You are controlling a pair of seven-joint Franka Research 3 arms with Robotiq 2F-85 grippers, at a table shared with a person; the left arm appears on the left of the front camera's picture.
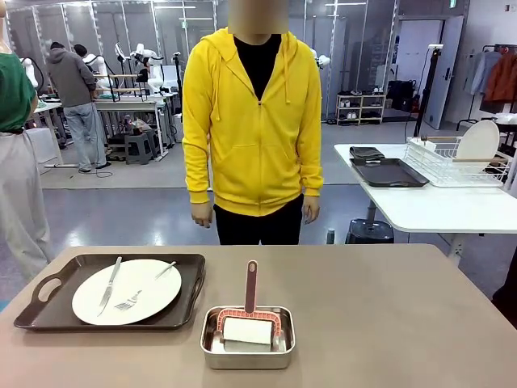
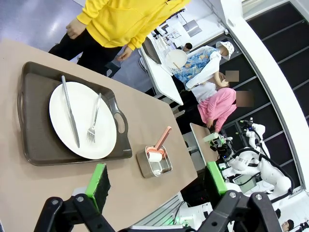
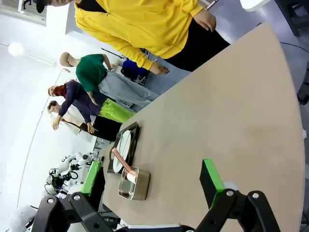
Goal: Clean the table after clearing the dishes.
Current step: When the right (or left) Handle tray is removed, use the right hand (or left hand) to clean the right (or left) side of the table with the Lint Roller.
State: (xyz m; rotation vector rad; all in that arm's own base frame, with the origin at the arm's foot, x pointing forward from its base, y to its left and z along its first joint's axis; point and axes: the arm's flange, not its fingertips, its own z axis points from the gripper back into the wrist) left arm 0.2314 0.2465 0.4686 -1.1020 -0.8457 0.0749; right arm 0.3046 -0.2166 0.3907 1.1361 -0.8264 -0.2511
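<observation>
On the taupe table (image 1: 388, 315) at the left lies a dark brown tray (image 1: 48, 307) holding a white plate (image 1: 137, 279) with a knife (image 1: 109, 284) and a fork (image 1: 141, 293). The same tray (image 2: 36, 125) and plate (image 2: 104, 140) appear in the left wrist view, beyond my open left gripper (image 2: 157, 181), which hovers above the table's near edge. My right gripper (image 3: 149, 179) is open too, high over the table (image 3: 231, 111), with the tray (image 3: 133, 133) far off. A person in a yellow hoodie (image 1: 254, 121) stands at the far side, arms down.
A small steel pan (image 1: 247, 356) with a red-handled cleaning tool (image 1: 251, 287) in it sits at the front middle, right of the tray. A white side table (image 1: 436, 206) at the back right carries a wire rack (image 1: 460, 162) and a dark tray (image 1: 388, 172).
</observation>
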